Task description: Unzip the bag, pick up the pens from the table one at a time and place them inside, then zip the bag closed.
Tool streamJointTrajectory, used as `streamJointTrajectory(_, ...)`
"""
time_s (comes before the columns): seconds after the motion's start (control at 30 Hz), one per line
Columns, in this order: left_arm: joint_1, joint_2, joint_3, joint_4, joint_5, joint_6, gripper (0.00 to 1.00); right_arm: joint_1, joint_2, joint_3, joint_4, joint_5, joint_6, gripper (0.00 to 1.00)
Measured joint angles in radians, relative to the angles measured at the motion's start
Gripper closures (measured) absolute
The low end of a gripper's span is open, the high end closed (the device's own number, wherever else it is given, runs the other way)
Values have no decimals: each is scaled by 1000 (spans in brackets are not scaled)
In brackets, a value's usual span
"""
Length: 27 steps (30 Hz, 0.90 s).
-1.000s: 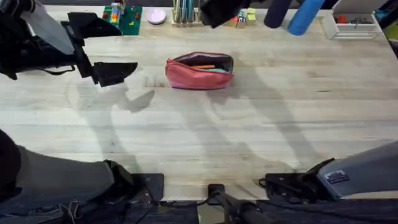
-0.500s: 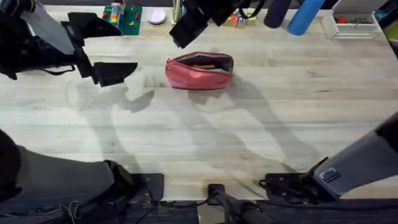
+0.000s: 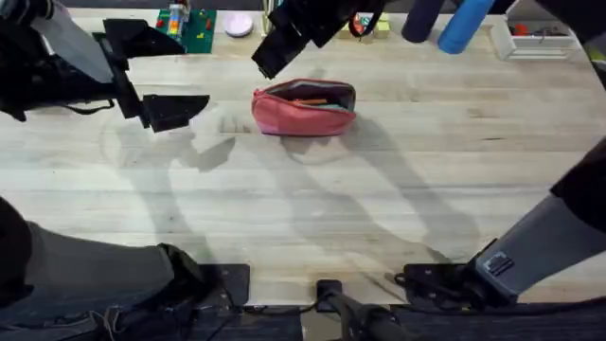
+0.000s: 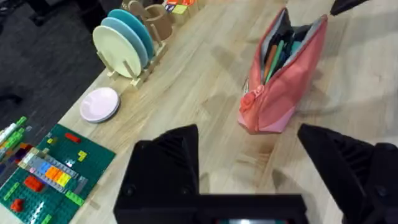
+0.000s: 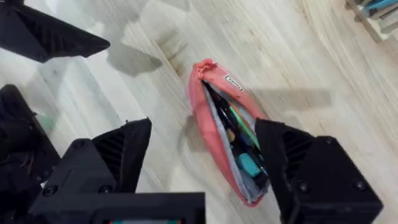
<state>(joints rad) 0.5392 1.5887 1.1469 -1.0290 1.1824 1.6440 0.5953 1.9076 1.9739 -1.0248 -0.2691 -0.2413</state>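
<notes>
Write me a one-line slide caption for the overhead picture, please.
Open salmon-pink fabric pouch holding pens lies on the light wooden table, left gripper open beside it, right gripper behind it.

Bag on bench, mid-rear, pens inside. Left tool left of bag; right tool above bag's rear left end.

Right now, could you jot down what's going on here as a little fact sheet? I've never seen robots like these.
bag: salmon-pink pouch lying on the table, zipper open
contents: pens inside, orange and green ones visible in the wrist views
left gripper: open, empty, to the left of the bag, apart from it
right gripper: open, empty, above the bag
task stage: pens appear to be in; zipping closed not yet done
</notes>
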Motion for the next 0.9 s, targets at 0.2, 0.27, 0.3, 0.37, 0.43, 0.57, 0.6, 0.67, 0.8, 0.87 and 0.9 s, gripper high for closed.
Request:
streamJointTrajectory(0.2,0,0,0,0,0,0,8,0,0,0,0,0,6,5)
streamJointTrajectory(0.27,0,0,0,0,0,0,8,0,0,0,0,0,16,5)
streamJointTrajectory(0.3,0,0,0,0,0,0,8,0,0,0,1,0,25,5)
streamJointTrajectory(0.37,0,0,0,0,0,0,8,0,0,0,3,0,37,5)
streamJointTrajectory(0.43,0,0,0,0,0,0,8,0,0,0,14,0,45,5)
streamJointTrajectory(0.57,0,0,0,0,0,0,7,7,0,0,61,0,55,5)
streamJointTrajectory(0.6,0,0,0,0,0,0,7,10,0,0,69,0,55,5)
streamJointTrajectory(0.67,0,0,0,0,0,0,8,19,4,0,91,0,55,5)
streamJointTrajectory(0.8,0,0,0,0,0,0,7,39,31,0,130,4,55,6)
streamJointTrajectory(0.87,0,0,0,0,0,0,8,46,52,0,143,5,55,6)
streamJointTrajectory(0.9,0,0,0,0,0,0,7,49,62,0,149,9,56,6)
